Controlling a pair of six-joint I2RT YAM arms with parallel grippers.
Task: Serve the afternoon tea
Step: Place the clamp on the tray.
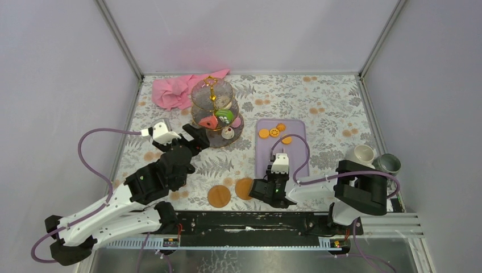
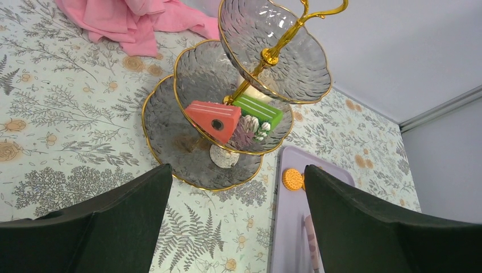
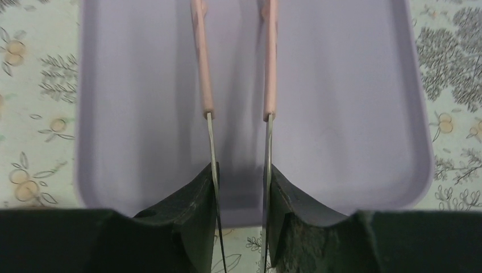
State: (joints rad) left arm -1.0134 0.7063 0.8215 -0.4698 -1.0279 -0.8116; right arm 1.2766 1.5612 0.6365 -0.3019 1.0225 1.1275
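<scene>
Top external: the three-tier glass stand (image 1: 215, 111) stands just beyond the left gripper (image 1: 195, 135). Left wrist: its fingers (image 2: 131, 216) are spread wide, with the stand ahead between them, untouched. Right wrist: the right gripper (image 3: 240, 187) clamps the pink tongs (image 3: 203, 68) over the lilac tray (image 3: 341, 85).

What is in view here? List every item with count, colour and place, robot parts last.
stand: one, clear glass with gold stem, a little left of table centre
cake wedge: one, red, middle tier
cake block: one, green, middle tier
cupcakes: two, pale, middle and bottom tiers
cloth: one, pink, behind stand
tray: one, lilac, table centre
biscuits: about four, orange, far end of tray
tongs: one pair, pink, over tray
discs: two, orange-brown, near table edge
cream mug: one, cream, right side
grey-green mug: one, grey-green, beside cream mug
table: one, floral pattern
left gripper: black, open, by stand
right gripper: black, shut on tongs
</scene>
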